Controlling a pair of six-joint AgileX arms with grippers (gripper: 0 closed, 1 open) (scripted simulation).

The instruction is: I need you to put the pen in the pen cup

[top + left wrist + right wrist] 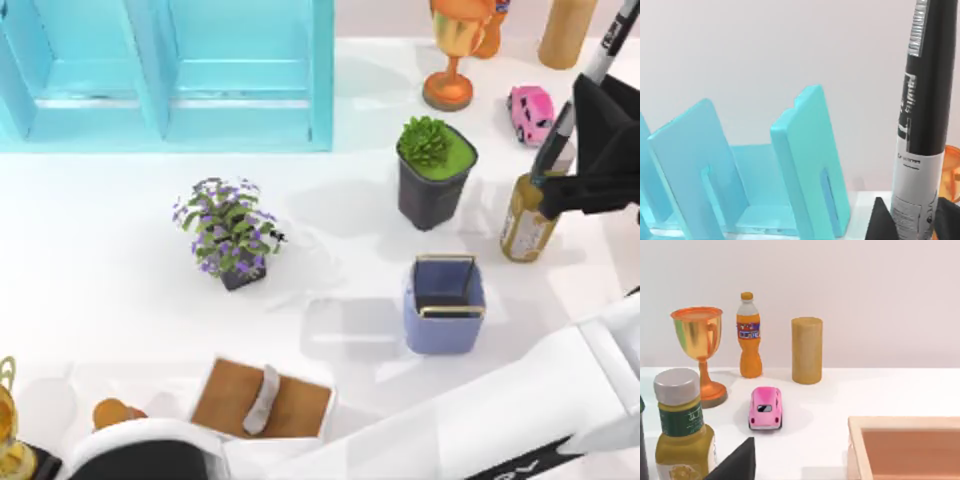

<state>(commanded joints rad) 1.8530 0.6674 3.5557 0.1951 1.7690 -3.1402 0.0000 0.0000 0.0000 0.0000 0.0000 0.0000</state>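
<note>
Left arm reaches across the front of the tabletop [120,300] to its right side. Left tool [565,185] is clenched on the pen [565,130], grasping it at the light grey-white end, with the black end pointing up and away. In the left wrist view the pen [922,125] stands nearly upright between the two dark fingertips [880,222]. Pen is held in the air over the yellow bottle [525,225], right of the potted plant [432,185]. Cup [443,335] stands upright, apart from the pen, toward the front-left of it. Right tool [735,462] is near the bottle; cannot tell its state.
</note>
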